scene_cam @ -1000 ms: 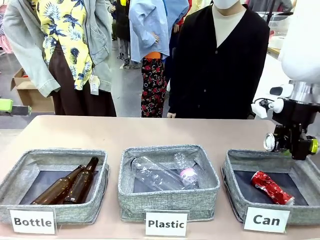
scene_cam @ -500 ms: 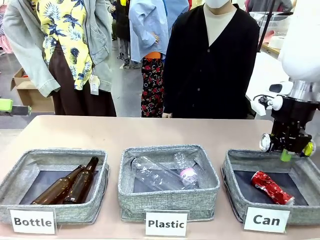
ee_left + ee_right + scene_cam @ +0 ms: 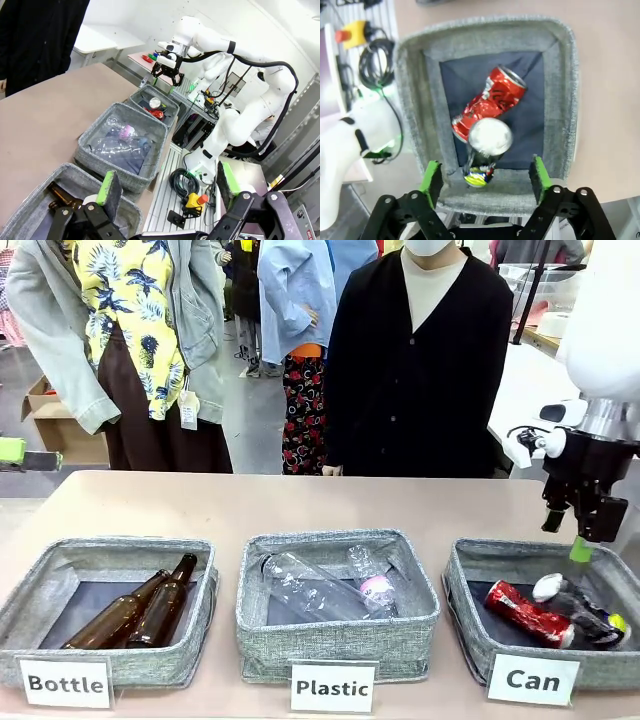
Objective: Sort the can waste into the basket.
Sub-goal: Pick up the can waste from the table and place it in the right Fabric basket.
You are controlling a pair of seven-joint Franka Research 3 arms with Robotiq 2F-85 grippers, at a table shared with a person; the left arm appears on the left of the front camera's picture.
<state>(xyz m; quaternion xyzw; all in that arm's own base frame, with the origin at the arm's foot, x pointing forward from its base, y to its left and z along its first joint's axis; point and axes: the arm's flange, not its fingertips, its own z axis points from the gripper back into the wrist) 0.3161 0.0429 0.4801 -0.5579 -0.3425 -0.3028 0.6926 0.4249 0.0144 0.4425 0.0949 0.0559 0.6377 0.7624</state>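
Now your right gripper [image 3: 484, 177] hangs above the basket [image 3: 466, 610] at the tabletop's right end, fingers spread wide and empty, because the dark can [image 3: 580, 605] already lies inside against the crushed red can [image 3: 522, 614].

Lower left of the front view, a grey bin [image 3: 60, 565] behind a "Bottle" card [image 3: 65, 683] holds two brown glass bottles [image 3: 135, 610]. At center, the "Plastic" bin [image 3: 335, 640] holds clear plastic bottles [image 3: 320, 585].
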